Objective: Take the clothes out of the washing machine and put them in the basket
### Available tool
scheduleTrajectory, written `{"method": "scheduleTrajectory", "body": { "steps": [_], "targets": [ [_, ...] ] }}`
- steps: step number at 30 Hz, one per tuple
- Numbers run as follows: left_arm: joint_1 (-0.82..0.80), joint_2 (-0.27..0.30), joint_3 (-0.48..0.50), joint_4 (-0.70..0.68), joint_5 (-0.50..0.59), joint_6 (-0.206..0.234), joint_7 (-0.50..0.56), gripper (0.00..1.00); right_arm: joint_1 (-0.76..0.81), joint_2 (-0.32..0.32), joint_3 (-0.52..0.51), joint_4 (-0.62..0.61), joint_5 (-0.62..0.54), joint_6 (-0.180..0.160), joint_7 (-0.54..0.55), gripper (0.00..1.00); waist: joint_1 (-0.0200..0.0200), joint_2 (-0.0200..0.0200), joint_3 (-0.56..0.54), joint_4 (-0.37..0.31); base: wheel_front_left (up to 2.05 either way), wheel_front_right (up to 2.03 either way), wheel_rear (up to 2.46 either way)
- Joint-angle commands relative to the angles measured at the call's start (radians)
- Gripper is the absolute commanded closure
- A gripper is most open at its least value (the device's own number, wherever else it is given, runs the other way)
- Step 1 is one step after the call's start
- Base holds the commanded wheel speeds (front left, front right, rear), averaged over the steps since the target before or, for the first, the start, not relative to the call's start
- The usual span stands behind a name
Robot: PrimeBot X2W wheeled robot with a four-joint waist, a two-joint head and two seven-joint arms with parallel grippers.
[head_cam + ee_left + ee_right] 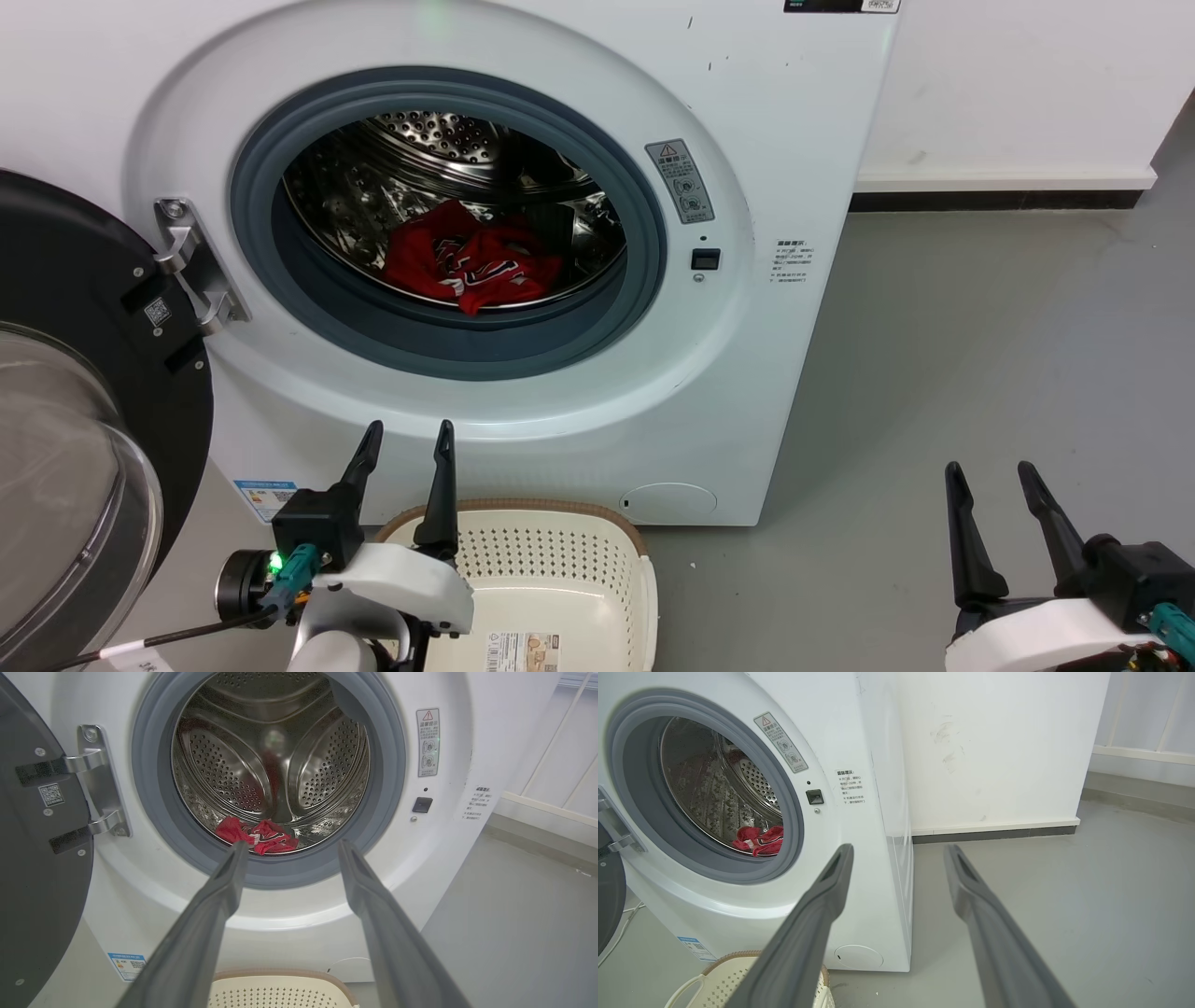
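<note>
The red clothes [471,261] are lying bunched at the bottom of the steel drum [420,131] of the washing machine [747,373], just inside the near edge of the grey porthole seal [644,233], with white lettering showing on the fabric. The door [84,280] is standing swung open to the left. The left hand [409,429] is hovering outside the machine, below the porthole and nearer than the clothes, its 2 fingers spread apart with nothing between them. In the left wrist view the clothes are showing past the tip of its left finger, deeper in the drum and not touching it. The basket [551,551] is resting on the floor [934,373] just in front of the machine's base (directly under the left hand), a paper label [523,651] showing on its bottom. The right hand [989,469] is hanging far to the right over the grey floor, its 2 fingers likewise apart and gripping nothing, well apart from both clothes and basket.
</note>
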Motion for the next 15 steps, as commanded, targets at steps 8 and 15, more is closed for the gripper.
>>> {"method": "scheduleTrajectory", "body": {
  "steps": [8, 15],
  "targets": [
    [-0.020, 0.006, -0.005, 0.007, 0.077, 0.011, -0.024, 0.00, 0.018, 0.001, -0.005, -0.014, -0.088, 0.000, -0.008, 0.00, 0.0000, 0.0000, -0.002, 0.003, 0.00, 0.00, 0.00],
    [-0.020, 0.004, -0.005, 0.019, 0.119, 0.012, -0.036, 0.00, 0.025, 0.001, -0.008, -0.020, -0.143, 0.000, -0.012, 0.00, 0.0000, 0.0000, -0.003, 0.006, 0.00, 0.00, 0.00]
  ]
}}
